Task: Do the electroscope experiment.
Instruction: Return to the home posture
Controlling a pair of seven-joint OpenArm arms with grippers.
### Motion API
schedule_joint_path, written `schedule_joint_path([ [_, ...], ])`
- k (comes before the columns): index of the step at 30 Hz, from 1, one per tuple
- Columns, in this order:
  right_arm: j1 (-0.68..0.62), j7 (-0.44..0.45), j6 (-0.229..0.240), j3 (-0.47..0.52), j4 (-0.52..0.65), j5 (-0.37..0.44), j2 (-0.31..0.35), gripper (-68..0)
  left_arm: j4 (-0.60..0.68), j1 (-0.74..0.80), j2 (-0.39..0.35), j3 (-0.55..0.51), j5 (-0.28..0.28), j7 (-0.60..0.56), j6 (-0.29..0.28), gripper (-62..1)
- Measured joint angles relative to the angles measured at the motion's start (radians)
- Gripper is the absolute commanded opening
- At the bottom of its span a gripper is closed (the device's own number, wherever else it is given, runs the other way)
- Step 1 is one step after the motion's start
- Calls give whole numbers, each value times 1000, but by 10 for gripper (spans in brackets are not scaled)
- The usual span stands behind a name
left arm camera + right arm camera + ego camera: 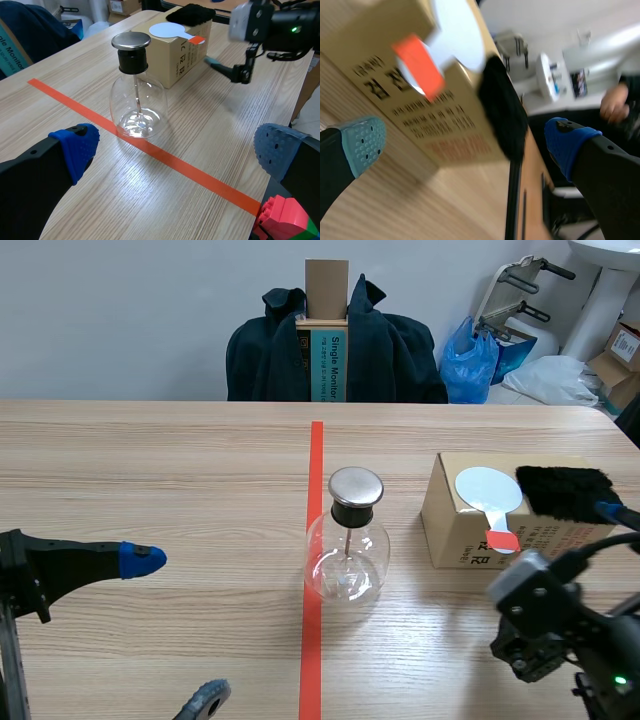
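Note:
The electroscope [346,545] is a round glass flask with a black neck and metal cap, standing on the red tape line mid-table; it also shows ahead of my left gripper [177,155], which is open and holds nothing. To the flask's right stands a cardboard box [470,530]. On top of it lie a white disc paddle with a red handle [487,490] and a black fur cloth [565,490]. My right gripper [465,145] is open at the box's near side, with the paddle's red handle [417,65] and the fur cloth [502,110] just ahead of its fingers.
The right arm [540,625] fills the table's near right corner. A chair draped with a dark jacket [270,355] holds a tall carton beyond the far edge. A blue bag [470,365] and boxes sit at the back right. Toy bricks [282,220] lie by my left gripper.

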Motion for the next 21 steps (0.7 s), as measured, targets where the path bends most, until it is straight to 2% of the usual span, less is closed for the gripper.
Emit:
schedule_joint_path([
  [7,-241,26,-3,123,322,512,62,4,0,0,0,0,0,1,3,14],
  [10,-315,42,4,175,438,697,75,4,0,0,0,0,0,2,2,14],
  [12,-334,42,75,206,503,747,75,4,0,0,0,0,0,3,3,14],
  [15,-331,46,281,229,569,771,80,4,0,0,0,0,0,3,2,14],
  [18,-325,43,463,244,597,785,106,4,0,0,0,0,0,3,2,14],
  [19,-322,41,513,246,603,785,118,4,0,0,0,0,0,3,2,14],
  [21,-301,41,583,246,613,785,130,4,0,0,0,0,0,3,3,14],
])
